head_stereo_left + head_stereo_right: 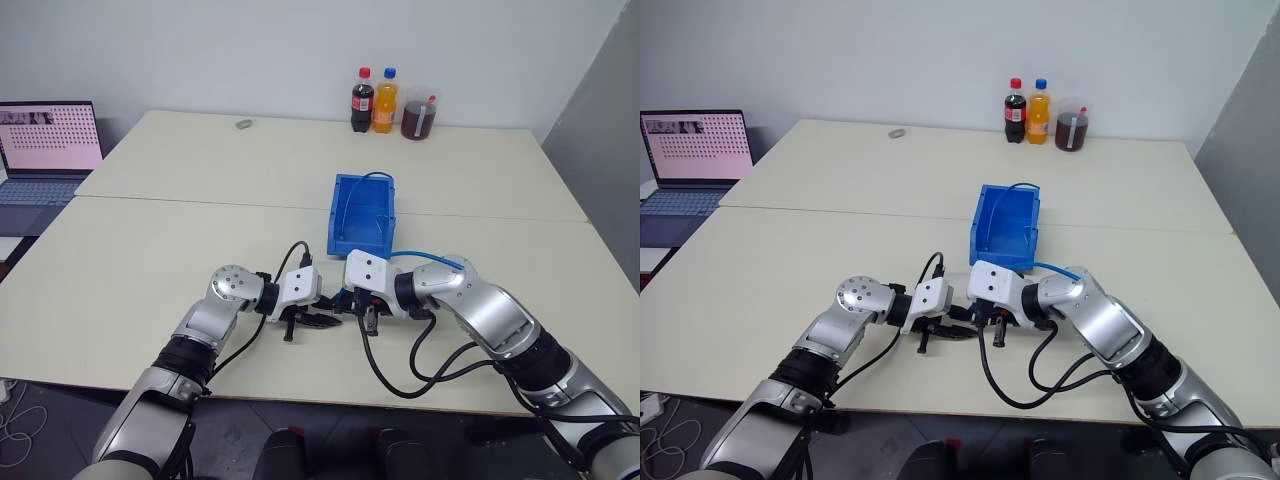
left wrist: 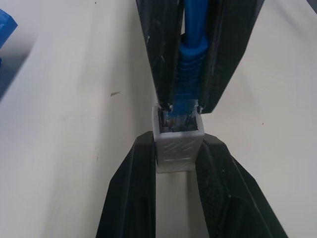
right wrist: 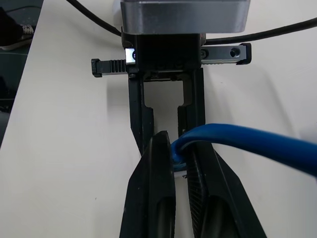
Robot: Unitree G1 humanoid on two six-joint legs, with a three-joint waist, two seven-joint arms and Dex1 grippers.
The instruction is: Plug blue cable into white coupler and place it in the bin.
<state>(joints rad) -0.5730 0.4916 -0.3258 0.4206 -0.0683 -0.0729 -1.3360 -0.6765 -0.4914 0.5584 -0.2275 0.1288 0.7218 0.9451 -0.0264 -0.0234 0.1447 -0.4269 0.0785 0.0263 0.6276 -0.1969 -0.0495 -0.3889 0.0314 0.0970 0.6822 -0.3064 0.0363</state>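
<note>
Near the table's front edge my two grippers meet tip to tip. My left gripper point(image 2: 177, 141) is shut on the white coupler point(image 2: 178, 148), a small boxy block with its socket facing the other hand. My right gripper point(image 3: 178, 141) is shut on the blue cable point(image 3: 247, 141) just behind its plug. The plug end of the blue cable point(image 2: 190, 59) sits in the coupler's socket mouth; how deep it goes is hidden. In the left eye view the cable point(image 1: 430, 257) arcs from the right gripper point(image 1: 356, 306) back over that arm. The bin point(image 1: 362, 213) stands just beyond both hands.
A blue cable loop point(image 1: 374, 176) rises above the bin's far rim. Two bottles point(image 1: 374, 100) and a dark jar point(image 1: 418, 118) stand at the table's back edge, with a small grey ring point(image 1: 243, 124) to their left. An open laptop point(image 1: 45, 150) sits far left.
</note>
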